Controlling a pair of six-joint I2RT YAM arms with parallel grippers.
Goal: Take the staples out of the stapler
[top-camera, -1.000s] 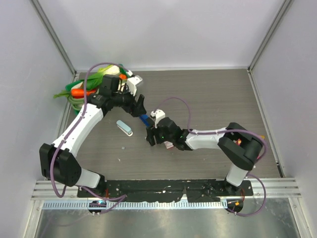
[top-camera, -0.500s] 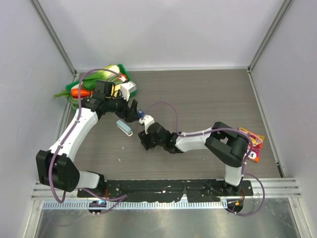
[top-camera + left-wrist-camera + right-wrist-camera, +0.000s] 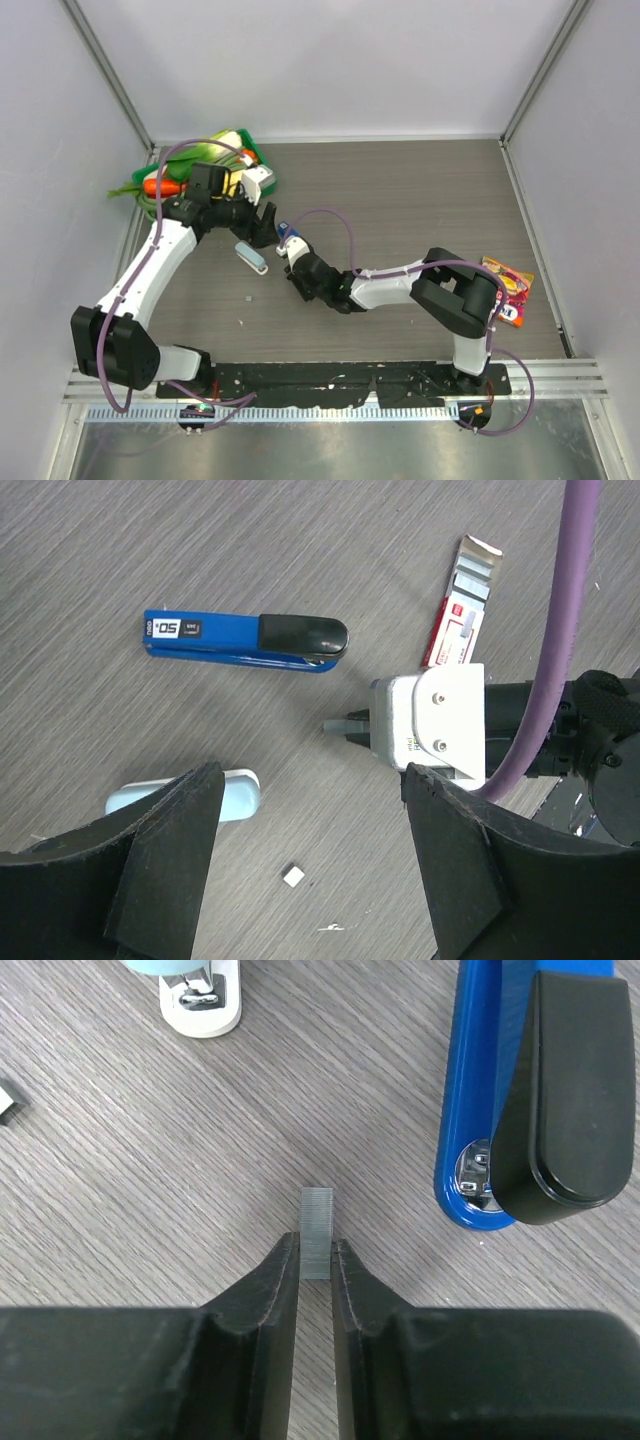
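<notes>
**Overhead view, left to right.** A heap of green and orange items [image 3: 195, 165] lies at the upper left of the table [image 3: 420, 200]. Beside it, toward the centre, the left gripper [image 3: 312, 775] hangs over the table. Its fingers are spread wide and nothing is between them. The light-blue stapler [image 3: 252, 257] lies just below this gripper, and a small white fragment [image 3: 247, 297] lies lower down, apart from it. The right arm reaches in from the lower right to the centre of the frame. A colourful packet [image 3: 508, 285] lies at the far right edge of the table.

**Left wrist view, left to right.** The blue stapler [image 3: 245, 642] lies closed at the upper left of the frame. The flat red, white and grey packet [image 3: 462, 620] lies at the upper right. The white camera mount [image 3: 430, 725] of the right arm sits between and below them.

**Right wrist view, left to right.** The staples [image 3: 317, 1218], a short grey strip, stand at the centre of the frame. The right gripper [image 3: 316, 1252] is pinched shut on the strip's lower end, so the upper end shows beyond the fingertips. Whether the strip touches the table cannot be told. The blue stapler fills the right side of the frame, near the strip but not touching it.
</notes>
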